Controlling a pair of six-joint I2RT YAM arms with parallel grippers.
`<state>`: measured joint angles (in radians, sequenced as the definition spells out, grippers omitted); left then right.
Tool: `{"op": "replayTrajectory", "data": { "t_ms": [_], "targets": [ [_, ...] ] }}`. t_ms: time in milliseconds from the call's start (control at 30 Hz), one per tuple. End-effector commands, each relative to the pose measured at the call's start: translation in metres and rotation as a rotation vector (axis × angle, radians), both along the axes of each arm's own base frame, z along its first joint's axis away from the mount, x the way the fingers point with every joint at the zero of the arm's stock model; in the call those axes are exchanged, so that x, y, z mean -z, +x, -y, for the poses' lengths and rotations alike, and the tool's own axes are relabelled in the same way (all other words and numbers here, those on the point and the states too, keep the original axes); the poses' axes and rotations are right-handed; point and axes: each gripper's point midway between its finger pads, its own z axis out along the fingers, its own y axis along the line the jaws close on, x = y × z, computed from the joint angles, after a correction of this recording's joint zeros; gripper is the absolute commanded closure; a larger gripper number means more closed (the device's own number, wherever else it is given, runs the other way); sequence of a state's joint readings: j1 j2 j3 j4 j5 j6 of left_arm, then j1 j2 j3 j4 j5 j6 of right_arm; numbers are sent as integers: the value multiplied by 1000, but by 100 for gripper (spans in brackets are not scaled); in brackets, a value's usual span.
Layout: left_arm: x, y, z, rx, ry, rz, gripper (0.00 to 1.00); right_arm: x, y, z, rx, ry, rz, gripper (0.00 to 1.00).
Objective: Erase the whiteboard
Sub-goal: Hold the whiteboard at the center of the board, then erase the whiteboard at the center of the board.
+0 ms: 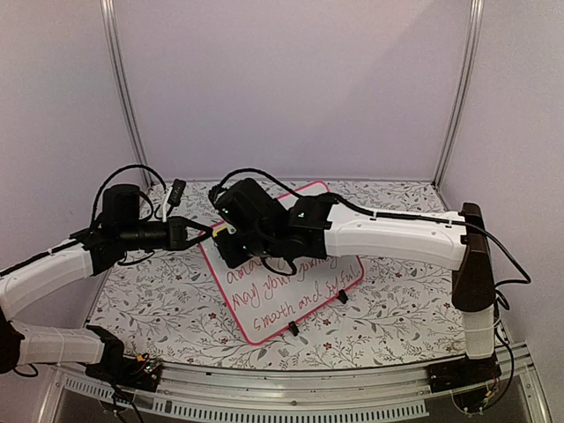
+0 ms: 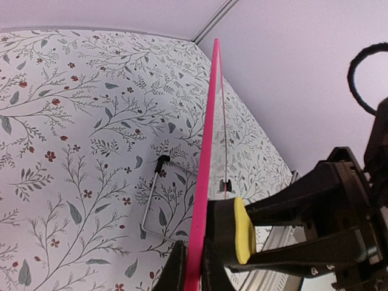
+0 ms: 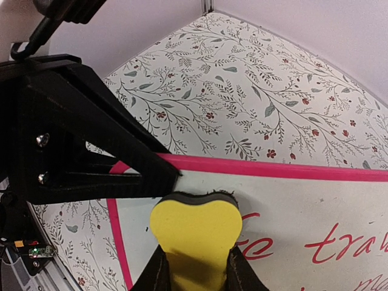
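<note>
Whiteboard (image 1: 295,295), pink frame, red writing: skewed at centre of floral tabletop (image 1: 159,300). Left pincer (image 2: 193,274): pinching the board's frame edge. Right pincer (image 3: 194,267): pinching yellow eraser (image 3: 195,227), set against board beside left pincer

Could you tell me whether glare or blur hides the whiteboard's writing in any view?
Top external: even light, no glare on the whiteboard, lower writing legible, right gripper hides the top. Left wrist: board edge-on, nothing readable. Right wrist: letters sharp, cropped behind the yellow eraser.
</note>
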<state>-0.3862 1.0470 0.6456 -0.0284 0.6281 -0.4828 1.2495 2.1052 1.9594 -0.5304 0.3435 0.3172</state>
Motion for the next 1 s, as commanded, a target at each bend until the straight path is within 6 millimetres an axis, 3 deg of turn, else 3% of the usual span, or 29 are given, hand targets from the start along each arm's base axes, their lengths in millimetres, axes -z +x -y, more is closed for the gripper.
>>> {"op": "replayTrajectory", "data": {
  "t_ms": [0, 167, 367, 600, 733, 967],
  "targets": [
    [1, 1, 1, -4, 1, 0, 99, 20, -4, -7, 4, -49, 9, 74],
    [1, 1, 2, -4, 0, -2, 100, 43, -17, -2, -2, -101, -16, 74],
    [0, 1, 2, -4, 0, 0, 100, 70, -28, 18, 16, -138, -71, 74],
    [0, 1, 1, -9, 1, 3, 100, 84, -41, 33, 19, -155, -114, 75],
    [0, 1, 1, -9, 1, 2, 100, 84, -43, 35, 21, -144, -123, 75],
    [1, 1, 2, -7, 3, 0, 100, 52, -26, 17, 26, -72, -63, 75]
  ]
}}
